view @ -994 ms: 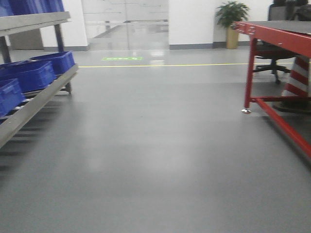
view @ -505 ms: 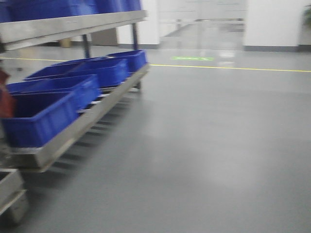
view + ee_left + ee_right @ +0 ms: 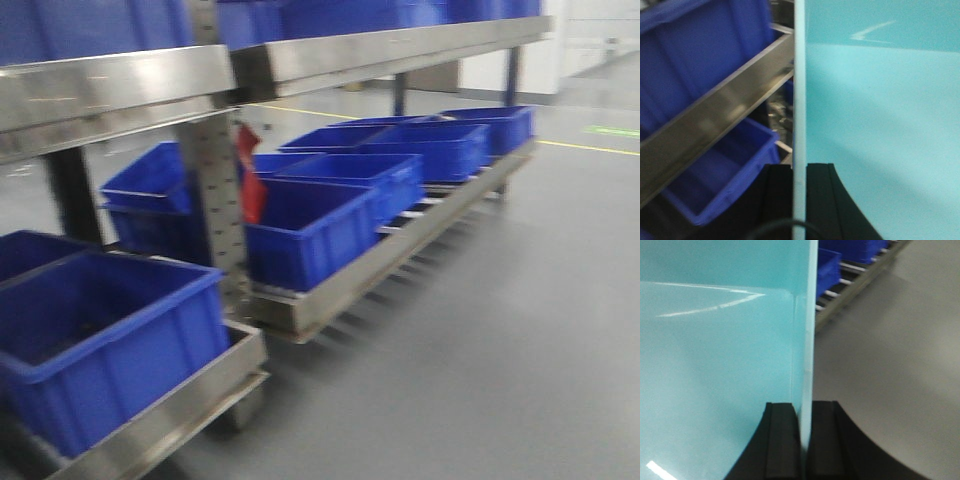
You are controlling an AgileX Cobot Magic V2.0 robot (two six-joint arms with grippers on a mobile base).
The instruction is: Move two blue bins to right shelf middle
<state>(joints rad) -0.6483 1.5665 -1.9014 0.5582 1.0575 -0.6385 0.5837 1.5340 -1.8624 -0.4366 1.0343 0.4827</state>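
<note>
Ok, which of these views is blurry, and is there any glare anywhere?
Front view: motion blur smears the blue bins and shelf, with bright sheen on its steel rail. Left wrist view: shelf and bins streaked too; a thin glare mark on the teal bin. Right wrist view: sharpest, though a glare streak crosses the teal bin's wall and the far bins are soft.
</note>
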